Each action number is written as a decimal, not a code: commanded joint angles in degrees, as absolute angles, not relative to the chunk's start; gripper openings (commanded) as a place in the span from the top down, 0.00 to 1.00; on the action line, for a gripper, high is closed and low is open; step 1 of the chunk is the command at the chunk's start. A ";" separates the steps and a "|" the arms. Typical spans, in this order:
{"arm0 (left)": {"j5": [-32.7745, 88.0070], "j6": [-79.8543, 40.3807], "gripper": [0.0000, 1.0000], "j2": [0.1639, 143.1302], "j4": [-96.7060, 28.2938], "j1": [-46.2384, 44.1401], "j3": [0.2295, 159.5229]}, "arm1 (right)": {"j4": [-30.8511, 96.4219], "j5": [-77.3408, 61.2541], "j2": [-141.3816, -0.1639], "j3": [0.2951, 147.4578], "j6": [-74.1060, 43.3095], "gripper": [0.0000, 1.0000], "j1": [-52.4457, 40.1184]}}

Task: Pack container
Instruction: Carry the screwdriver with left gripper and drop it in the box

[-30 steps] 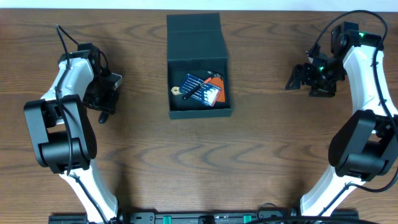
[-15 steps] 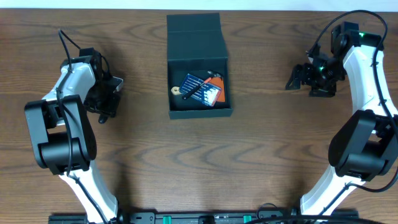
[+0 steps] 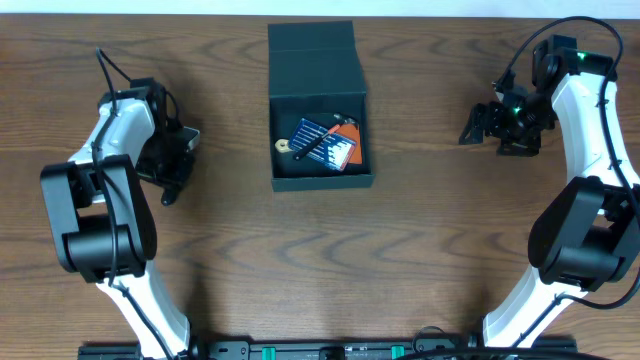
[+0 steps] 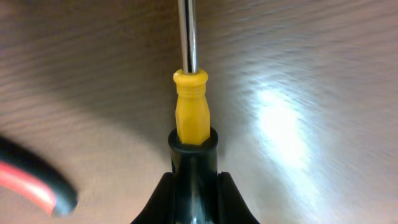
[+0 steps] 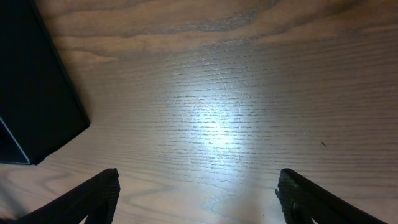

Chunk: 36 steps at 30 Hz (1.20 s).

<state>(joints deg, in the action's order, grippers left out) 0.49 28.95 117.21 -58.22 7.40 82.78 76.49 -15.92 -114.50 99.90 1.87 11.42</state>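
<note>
The dark teal-black container stands open at the table's centre back, its flap lid lying behind it. Inside lie a blue and orange packet and a pale round item. My left gripper is at the table's left, well apart from the container, shut on a screwdriver. The left wrist view shows the screwdriver with its black and yellow handle clamped between the fingers and its steel shaft pointing away. My right gripper is open and empty at the far right; it also shows in the right wrist view, over bare wood.
A corner of the container shows at the left of the right wrist view. A red and black tool handle shows at the lower left of the left wrist view. Wood table top lies all round the container.
My left gripper with the screwdriver has shifted slightly toward the front. The right arm and the container have not moved.
</note>
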 commanded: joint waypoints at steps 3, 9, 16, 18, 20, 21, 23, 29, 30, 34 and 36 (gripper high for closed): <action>0.86 28.53 0.94 104.12 -62.02 2.33 91.48 | 76.51 -16.58 -114.78 99.92 1.30 0.17 10.85; 0.89 34.54 0.94 91.92 -61.14 -7.70 93.14 | 76.44 -16.58 -114.78 99.92 1.30 0.16 10.83; 0.89 40.07 0.94 90.24 -58.19 -21.12 92.92 | 76.27 -16.58 -114.78 99.92 1.30 0.17 10.83; 0.89 42.33 0.94 91.85 -56.97 -23.70 92.55 | 76.20 -16.58 -114.78 99.92 1.30 0.16 10.85; 0.86 45.28 0.94 94.32 -55.68 -25.78 92.27 | 76.20 -16.62 -114.78 99.92 1.30 0.16 10.83; 0.89 46.19 0.94 95.42 -55.09 -26.35 92.27 | 76.20 -16.84 -114.78 99.92 1.30 0.17 10.83; 0.89 48.71 0.94 98.98 -53.28 -27.44 92.27 | 76.12 -17.63 -114.78 99.92 1.30 0.17 10.83; 0.86 57.93 0.94 107.46 -49.56 -28.60 92.27 | 75.57 -19.59 -114.78 99.92 1.28 0.18 10.83; 0.84 59.18 0.94 108.60 -49.01 -28.67 92.27 | 75.57 -19.57 -114.78 99.92 1.28 0.18 10.83; 0.19 61.95 0.94 112.90 -45.12 -28.69 92.27 | 75.16 -19.57 -114.78 99.92 1.30 0.19 10.83; -1.39 61.91 0.79 114.34 -43.27 -28.69 92.27 | 75.20 -19.57 -114.78 99.92 1.30 0.19 10.83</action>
